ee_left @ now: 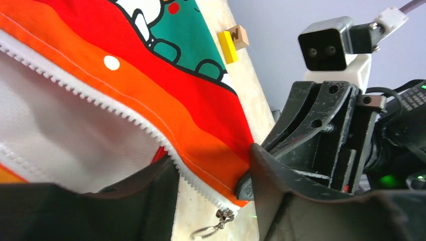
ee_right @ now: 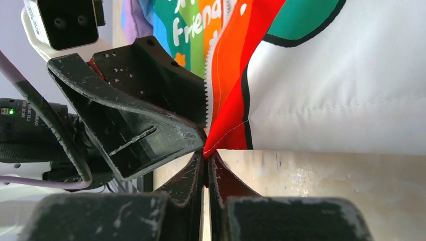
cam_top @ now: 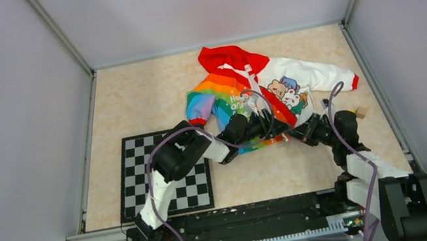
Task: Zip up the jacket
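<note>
The jacket (cam_top: 258, 89) lies flat at the back middle, red hood away from me, rainbow half on the left, white cartoon half on the right. My right gripper (ee_right: 207, 154) is shut on the red bottom corner of the jacket (ee_right: 226, 135) by the zipper. My left gripper (ee_left: 213, 165) is open, its fingers (ee_left: 281, 196) on either side of the orange hem and the white zipper teeth (ee_left: 100, 95). The zipper slider (ee_left: 225, 215) with its ring pull hangs at the bottom end between them. The front is parted here and shows white lining (ee_left: 60, 130). In the top view both grippers meet at the hem (cam_top: 279, 130).
A black-and-white checkerboard mat (cam_top: 140, 173) lies at the front left under the left arm. Small wooden blocks (ee_left: 233, 41) lie on the table to the right of the jacket, also seen in the top view (cam_top: 362, 113). Grey walls enclose the table.
</note>
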You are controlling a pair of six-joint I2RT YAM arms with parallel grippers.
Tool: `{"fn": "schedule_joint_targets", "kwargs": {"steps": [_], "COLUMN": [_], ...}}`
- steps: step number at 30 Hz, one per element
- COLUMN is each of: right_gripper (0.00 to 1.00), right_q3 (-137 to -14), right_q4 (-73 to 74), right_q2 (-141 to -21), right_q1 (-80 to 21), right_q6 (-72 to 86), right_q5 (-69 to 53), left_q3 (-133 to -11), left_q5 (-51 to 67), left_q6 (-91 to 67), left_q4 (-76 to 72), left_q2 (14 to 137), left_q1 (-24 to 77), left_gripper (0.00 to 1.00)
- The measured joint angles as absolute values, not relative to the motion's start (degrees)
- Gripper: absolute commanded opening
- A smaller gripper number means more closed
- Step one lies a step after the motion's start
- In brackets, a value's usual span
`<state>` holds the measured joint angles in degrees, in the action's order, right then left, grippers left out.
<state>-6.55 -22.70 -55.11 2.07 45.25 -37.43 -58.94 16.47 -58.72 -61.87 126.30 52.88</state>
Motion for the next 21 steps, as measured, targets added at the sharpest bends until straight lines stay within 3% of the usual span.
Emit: {"fn": "schedule_joint_targets", "kwargs": {"steps": [6,10,16,21], "right_gripper": [0.00,0.22,0.37,0.42], "right_q3": [-6.07,-8.40,-14.17,-17.74], "right_q4": [-22.48,-13.58,-2.04,7.29], "right_q2": [-55.09,-55.11,-55.72,-51.46], "right_q1": [2.07,2.07,1.87,-0.64], "right_q6": [45.34,41.85,36.84,34.04], "right_q5": [-37.85,-34.35,-29.32,-22.39], "left_q3": [-59.88,-59.88,-59.88,-59.86], "left_q5": [17.28,17.12,17.17,18.06], "left_q6": [-57.67,-54.59,-50.65,-49.32], "left_q4": [-62.54,-61.87,-61.49,-62.33], "left_q2": [126.91,126.91,126.89,126.89], "left_q1": [52.86,52.77,52.64,52.62], "left_gripper": [0.16,0.02,0.00,0.00]}}
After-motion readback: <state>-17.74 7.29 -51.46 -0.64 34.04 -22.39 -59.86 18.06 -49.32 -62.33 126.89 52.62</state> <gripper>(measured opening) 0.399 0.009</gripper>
